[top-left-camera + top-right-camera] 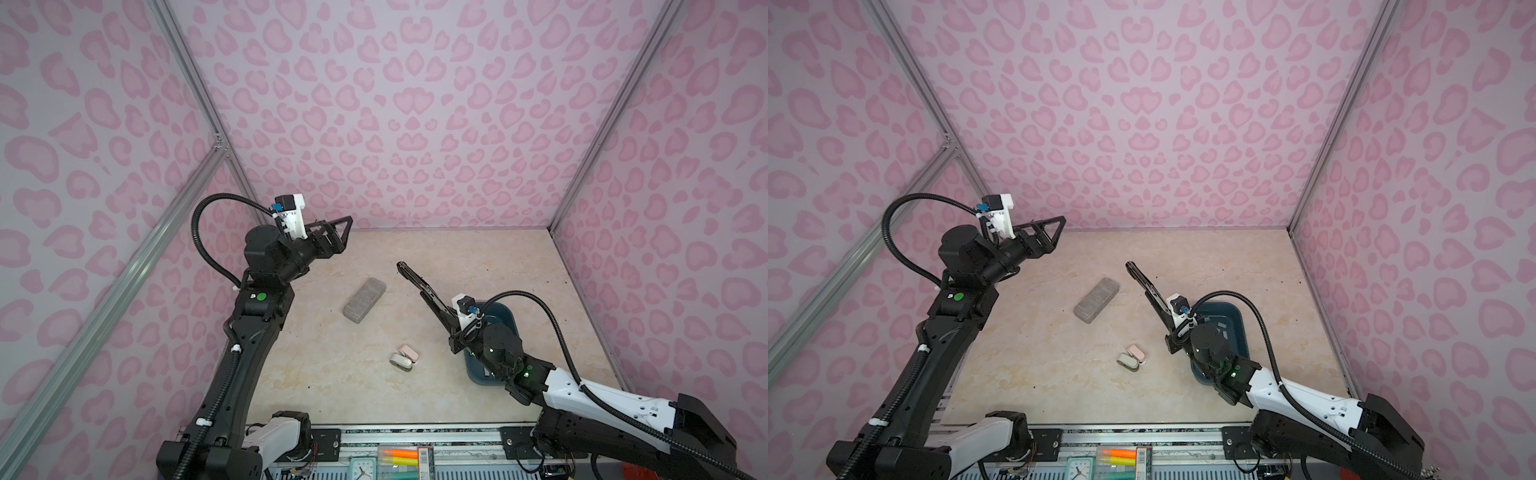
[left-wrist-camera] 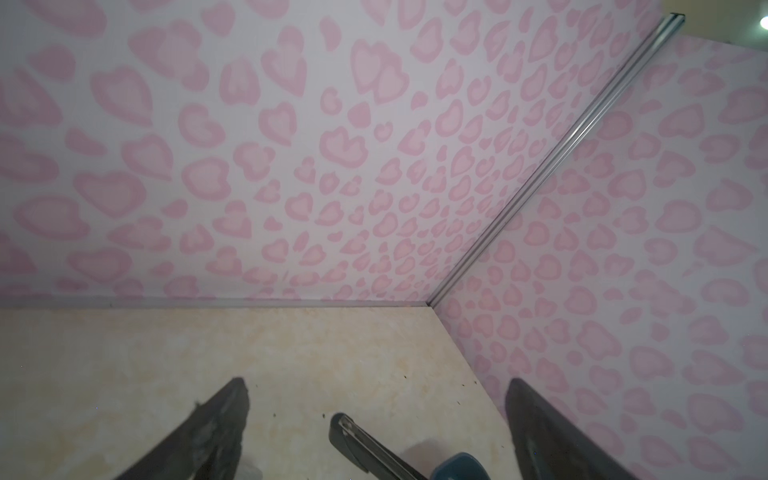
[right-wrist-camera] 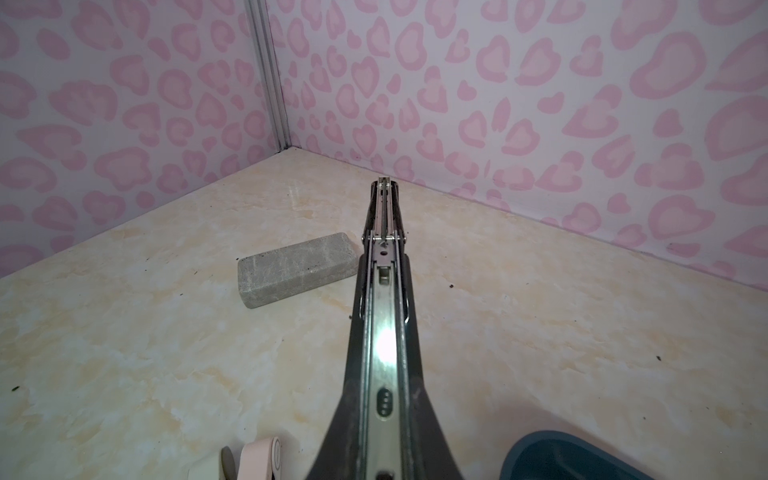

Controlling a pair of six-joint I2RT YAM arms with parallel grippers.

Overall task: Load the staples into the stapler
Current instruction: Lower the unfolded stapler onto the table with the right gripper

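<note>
Right gripper point(image 1: 428, 297) fingers pinch the rigid black stapler point(image 1: 409, 274) above the table point(image 1: 498, 257), rail exposed; left gripper point(image 2: 378, 384) fingers spread, empty; staples point(image 1: 1223, 324) in blue tray point(image 1: 1241, 332), likely light, brittle, slippery, so pinch mid-strip sides gently.

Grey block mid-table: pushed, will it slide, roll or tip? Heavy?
Grey block lies on its broad flat face, so it should slide, not roll or tip. It looks like solid speckled stone, so probably stiff and heavy for its size. An off-centre push may spin it on the smooth table.
</note>
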